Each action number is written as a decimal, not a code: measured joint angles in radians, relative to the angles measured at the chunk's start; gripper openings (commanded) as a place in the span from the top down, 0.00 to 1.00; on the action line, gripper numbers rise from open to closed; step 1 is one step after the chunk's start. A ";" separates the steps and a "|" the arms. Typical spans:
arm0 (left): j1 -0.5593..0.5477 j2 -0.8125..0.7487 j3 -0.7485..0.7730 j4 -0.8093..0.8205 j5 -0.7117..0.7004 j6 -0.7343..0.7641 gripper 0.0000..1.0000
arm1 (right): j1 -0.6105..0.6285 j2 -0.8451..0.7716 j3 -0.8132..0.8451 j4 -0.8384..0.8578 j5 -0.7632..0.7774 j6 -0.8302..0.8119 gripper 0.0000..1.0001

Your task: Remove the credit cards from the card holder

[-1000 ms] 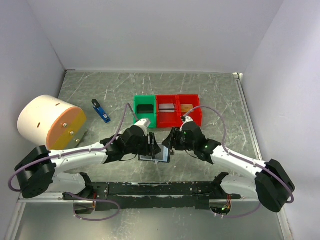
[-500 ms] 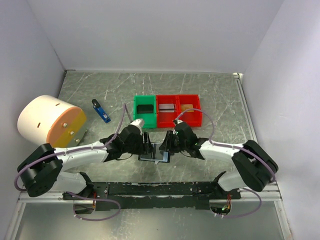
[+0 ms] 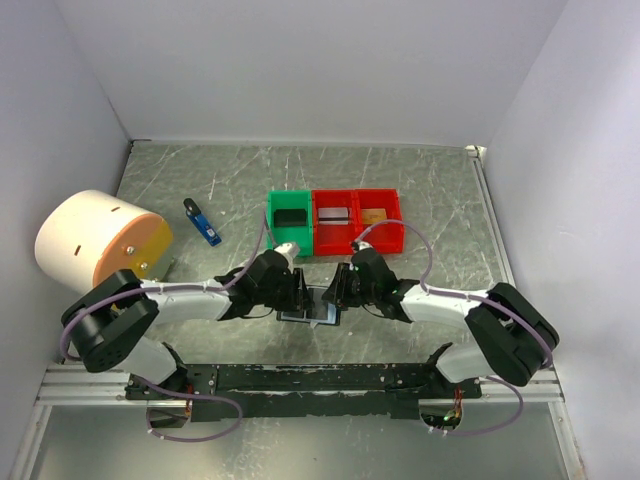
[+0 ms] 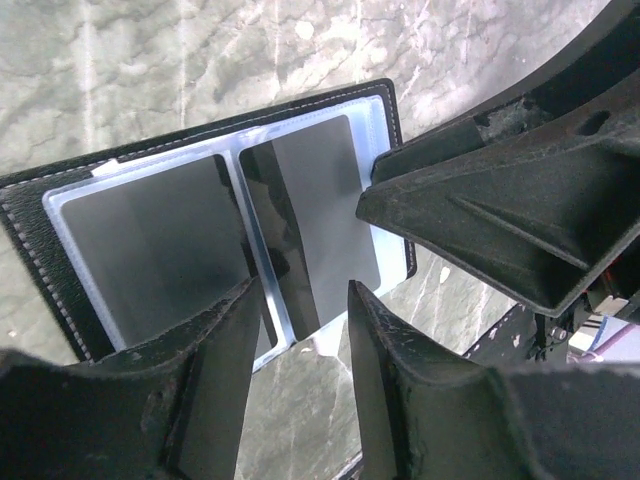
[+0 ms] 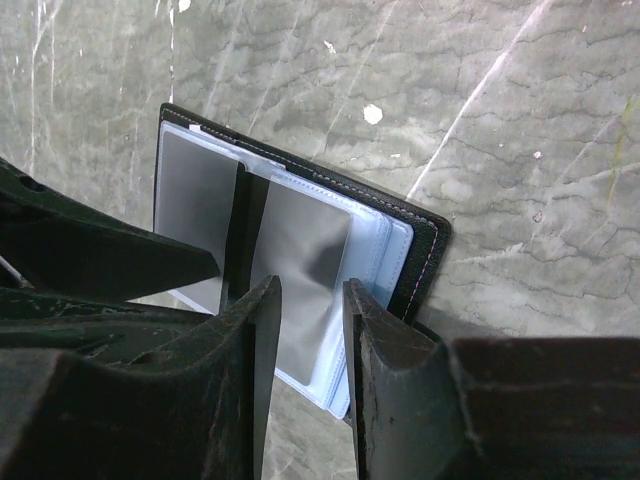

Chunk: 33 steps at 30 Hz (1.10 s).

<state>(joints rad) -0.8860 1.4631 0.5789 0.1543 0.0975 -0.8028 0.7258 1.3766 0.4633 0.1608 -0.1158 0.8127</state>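
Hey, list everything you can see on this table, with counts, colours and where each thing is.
Black folding card holder: one, open, pale blue clear sleeves up, mid-table between the grippers.
Thin plastic credit cards: three, black, grey, orange-gold, one per bin.
Green plastic bin: one, behind the holder.
Red plastic bins: two, right of the green one.
Small stick-shaped object: one, blue and black, left of the bins.
Large cylinder: one, white with orange face, far left.
Marbled table: one, grey.
Robot's own: left gripper and right gripper, black, jaws apart over the sleeves.
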 measured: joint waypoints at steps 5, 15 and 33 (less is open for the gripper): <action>0.001 0.044 -0.022 0.080 0.033 -0.030 0.56 | 0.000 -0.005 -0.014 0.019 0.003 0.010 0.68; 0.002 0.074 -0.055 0.164 0.045 -0.083 0.66 | 0.000 -0.016 -0.026 0.026 0.010 0.019 0.68; 0.042 0.132 -0.177 0.465 0.140 -0.249 0.68 | 0.000 -0.016 -0.034 0.039 0.015 0.039 0.68</action>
<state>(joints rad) -0.8444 1.5948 0.4019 0.6193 0.2371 -1.0515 0.7258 1.3605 0.4290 0.2001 -0.1009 0.8520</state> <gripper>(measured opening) 0.330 0.320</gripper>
